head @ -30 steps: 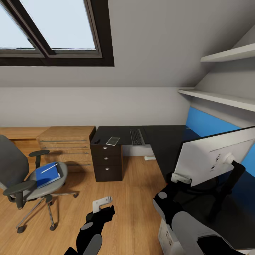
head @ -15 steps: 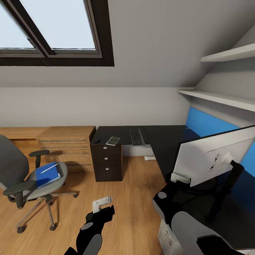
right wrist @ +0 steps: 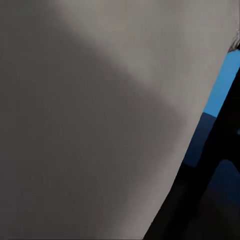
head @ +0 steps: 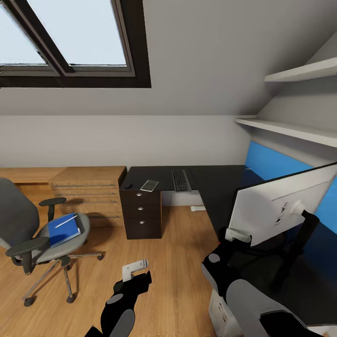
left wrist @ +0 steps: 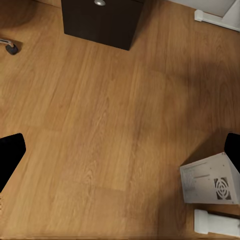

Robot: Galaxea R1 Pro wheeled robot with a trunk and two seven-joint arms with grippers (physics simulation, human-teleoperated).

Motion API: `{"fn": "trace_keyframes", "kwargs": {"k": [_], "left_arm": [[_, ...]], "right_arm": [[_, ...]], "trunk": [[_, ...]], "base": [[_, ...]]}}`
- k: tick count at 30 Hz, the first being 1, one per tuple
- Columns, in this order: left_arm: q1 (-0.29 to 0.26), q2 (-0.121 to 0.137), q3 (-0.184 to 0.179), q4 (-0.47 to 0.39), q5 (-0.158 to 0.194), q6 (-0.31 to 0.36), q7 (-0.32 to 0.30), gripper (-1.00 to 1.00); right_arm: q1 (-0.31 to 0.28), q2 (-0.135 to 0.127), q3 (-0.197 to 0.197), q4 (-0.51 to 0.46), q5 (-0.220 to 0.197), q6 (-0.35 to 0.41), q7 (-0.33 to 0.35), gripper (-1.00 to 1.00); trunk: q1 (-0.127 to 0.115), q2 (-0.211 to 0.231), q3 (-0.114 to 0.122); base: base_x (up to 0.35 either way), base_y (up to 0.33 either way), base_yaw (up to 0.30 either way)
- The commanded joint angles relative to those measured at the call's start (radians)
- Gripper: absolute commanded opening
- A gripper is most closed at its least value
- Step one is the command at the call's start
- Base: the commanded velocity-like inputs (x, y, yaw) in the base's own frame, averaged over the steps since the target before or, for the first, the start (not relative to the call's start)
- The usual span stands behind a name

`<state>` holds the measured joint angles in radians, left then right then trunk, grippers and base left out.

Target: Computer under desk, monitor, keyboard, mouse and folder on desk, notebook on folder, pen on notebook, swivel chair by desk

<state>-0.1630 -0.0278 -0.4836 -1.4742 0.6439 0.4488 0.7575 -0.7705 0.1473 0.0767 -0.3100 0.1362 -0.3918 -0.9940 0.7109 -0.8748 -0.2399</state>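
My right gripper is shut on the lower corner of the monitor, which tilts with its white back toward me over the black desk. The keyboard and grey notebook lie on the desk's far wing. A small dark lump by the notebook looks like the mouse. The blue folder rests on the swivel chair with the pen on top. The white computer stands on the floor by the desk. My left gripper hangs open over the floor.
A light wood dresser stands left of the desk's black drawer unit. White shelves and a blue wall panel run along the right. Wooden floor lies between the chair and the desk.
The monitor has tipped slightly, its upper right edge rising and its stand swinging a little left. The swivel chair has not turned. My left arm has stayed still.
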Motion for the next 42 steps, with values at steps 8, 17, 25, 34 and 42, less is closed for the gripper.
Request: {"fn": "trace_keyframes", "kwargs": {"k": [8,17,25,34,42], "left_arm": [[-0.001,0.0,-0.001,-0.001,0.009,0.004,0.006,1.0],[-0.001,0.0,-0.001,-0.001,0.008,0.004,0.006,1.0],[-0.001,0.0,-0.001,-0.001,0.008,0.004,0.006,1.0],[-0.001,0.0,-0.001,-0.001,0.008,0.004,0.006,1.0],[-0.001,0.0,-0.001,-0.001,0.007,0.003,0.006,1.0]], "right_arm": [[-0.001,0.0,0.003,0.003,0.0,-0.003,0.001,1.0],[-0.001,0.0,0.003,0.003,0.0,-0.004,0.002,1.0],[-0.001,0.0,0.003,0.004,0.0,-0.004,0.002,1.0],[-0.001,0.0,0.003,0.005,0.0,-0.004,0.003,1.0],[-0.001,0.0,0.003,0.006,0.0,-0.004,0.003,1.0]], "trunk": [[0.0,-0.001,-0.001],[0.0,-0.001,-0.001],[0.0,-0.001,-0.001],[0.0,-0.001,-0.001],[0.0,-0.001,-0.001]], "base": [[-0.198,0.0,0.0],[-0.234,0.0,0.0],[-0.226,0.0,0.0],[-0.139,-0.017,0.0],[-0.179,-0.075,0.0]]}}
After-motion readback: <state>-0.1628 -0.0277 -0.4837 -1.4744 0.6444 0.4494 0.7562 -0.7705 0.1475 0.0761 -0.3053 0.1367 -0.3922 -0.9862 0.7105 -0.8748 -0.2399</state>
